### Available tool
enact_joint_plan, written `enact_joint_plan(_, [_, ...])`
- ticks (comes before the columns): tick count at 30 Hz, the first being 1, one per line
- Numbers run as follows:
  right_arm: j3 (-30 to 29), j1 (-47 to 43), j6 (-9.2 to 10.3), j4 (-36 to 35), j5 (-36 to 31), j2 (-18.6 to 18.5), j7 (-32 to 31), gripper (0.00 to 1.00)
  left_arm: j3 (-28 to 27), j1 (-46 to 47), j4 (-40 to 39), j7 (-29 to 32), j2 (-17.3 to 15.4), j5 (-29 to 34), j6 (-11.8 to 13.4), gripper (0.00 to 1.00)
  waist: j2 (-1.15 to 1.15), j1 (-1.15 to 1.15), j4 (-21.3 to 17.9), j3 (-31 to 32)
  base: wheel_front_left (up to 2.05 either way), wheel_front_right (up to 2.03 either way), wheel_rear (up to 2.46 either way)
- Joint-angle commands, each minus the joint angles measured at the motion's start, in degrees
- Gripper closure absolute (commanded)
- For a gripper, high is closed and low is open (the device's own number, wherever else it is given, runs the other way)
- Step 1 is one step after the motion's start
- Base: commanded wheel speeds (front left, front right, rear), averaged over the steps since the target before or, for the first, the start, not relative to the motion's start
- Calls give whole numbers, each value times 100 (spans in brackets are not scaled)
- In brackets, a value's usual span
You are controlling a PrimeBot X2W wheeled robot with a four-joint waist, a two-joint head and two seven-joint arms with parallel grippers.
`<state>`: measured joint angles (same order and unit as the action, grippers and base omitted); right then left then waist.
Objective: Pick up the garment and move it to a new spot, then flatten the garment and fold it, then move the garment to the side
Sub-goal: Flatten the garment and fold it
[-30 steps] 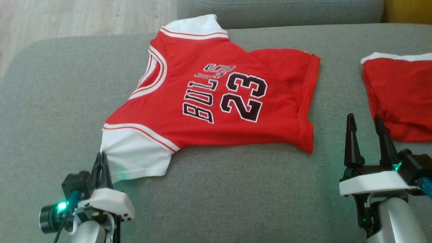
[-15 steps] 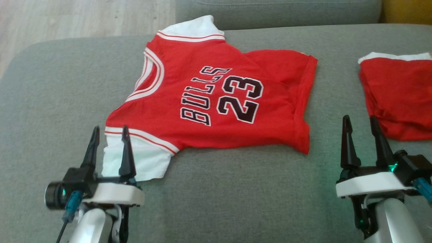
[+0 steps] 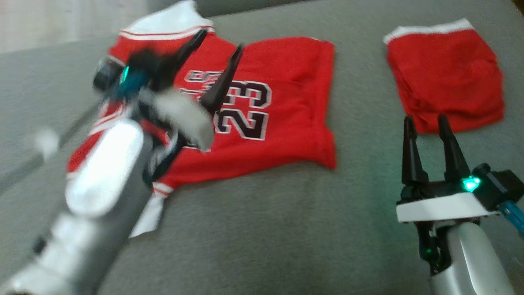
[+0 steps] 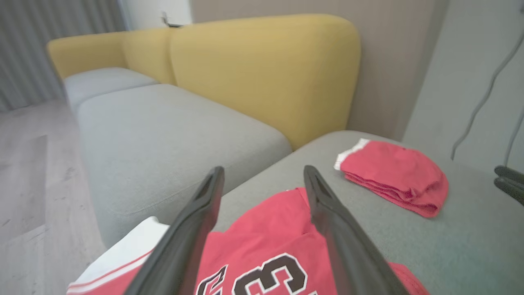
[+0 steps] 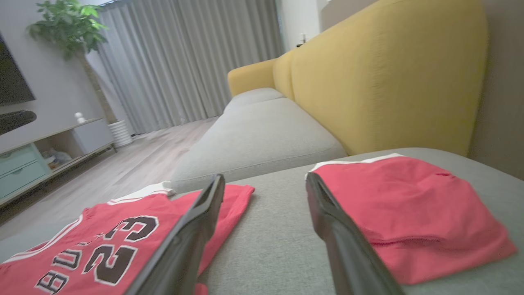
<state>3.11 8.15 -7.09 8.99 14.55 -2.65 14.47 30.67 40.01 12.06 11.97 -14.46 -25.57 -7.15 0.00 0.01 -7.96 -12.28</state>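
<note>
The garment, a red jersey (image 3: 286, 102) with white sleeves and "23" on it, lies spread flat on the grey sofa cushion (image 3: 266, 229). It also appears in the left wrist view (image 4: 266, 229) and the right wrist view (image 5: 102, 237). My left gripper (image 3: 221, 40) hovers blurred above the jersey's left half, open and holding nothing, and its arm hides part of the lettering and the near sleeve. Seen from the left wrist, that gripper (image 4: 263, 170) has its fingers spread above the cloth. My right gripper (image 3: 423, 118) stands open at the lower right, beside the jersey, empty (image 5: 265, 177).
A folded red garment with a white band (image 3: 446, 78) lies on the cushion at the right, just beyond my right gripper's fingertips (image 5: 405, 209). A yellow backrest (image 4: 262, 69) stands behind. A second grey cushion (image 4: 163, 135) and wooden floor (image 5: 135, 164) lie beyond the jersey.
My left gripper opened, let go of the white sleeve, then rose and swung over the jersey. The head camera has shifted. The right gripper stays open.
</note>
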Motion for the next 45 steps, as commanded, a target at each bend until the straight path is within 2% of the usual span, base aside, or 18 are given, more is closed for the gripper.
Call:
enact_joint_plan(1, [246, 226, -40, -248, 129, -22, 52, 0, 277, 762, -8, 533, -373, -241, -27, 0, 0, -1, -538, -408, 0, 0, 0])
enact_joint_plan(3, [376, 261, -40, -289, 234, -22, 52, 0, 830, 1325, 145, 960, -631, -636, -30, 0, 0, -1, -772, -530, 0, 0, 0])
enact_joint_plan(4, [376, 261, -40, -289, 234, -22, 52, 0, 830, 1325, 145, 960, -631, -636, -30, 0, 0, -1, -772, -530, 0, 0, 0])
enact_joint_plan(9, [746, 273, -40, -363, 495, -22, 52, 0, 1810, 2259, 690, 1706, -1109, -1534, -32, 0, 0, -1, -1345, -785, 0, 0, 0])
enact_joint_plan(14, [1054, 253, -40, -476, 707, -22, 52, 0, 2451, 2797, 1262, 1967, -1380, -2008, -33, 0, 0, -1, -1831, -973, 0, 0, 0])
enact_joint_plan(20, [1139, 240, -40, -596, 869, -22, 52, 0, 3047, 3216, 1788, 2199, -1644, -2405, -33, 0, 0, -1, -2211, -1155, 0, 0, 0])
enact_joint_plan(32, [1194, 204, -40, -706, 1046, -22, 52, 0, 3833, 3606, 2241, 2278, -1971, -2969, -34, 0, 0, -1, -2451, -1379, 0, 0, 0])
enact_joint_plan(42, [1192, 192, -40, -702, 1099, -22, 52, 0, 4141, 3671, 2176, 2437, -1912, -3341, -34, 0, 0, -1, -2492, -1511, 0, 0, 0])
enact_joint_plan(44, [1181, 195, -40, -714, 1104, -22, 52, 0, 4184, 3675, 2140, 2506, -1937, -3336, -34, 89, 0, -1, -2491, -1533, 0, 0, 0])
enact_joint_plan(45, [1174, 195, -40, -720, 1107, -22, 52, 0, 4198, 3682, 2140, 2509, -1956, -3323, -34, 100, 0, -1, -2491, -1540, 0, 0, 0])
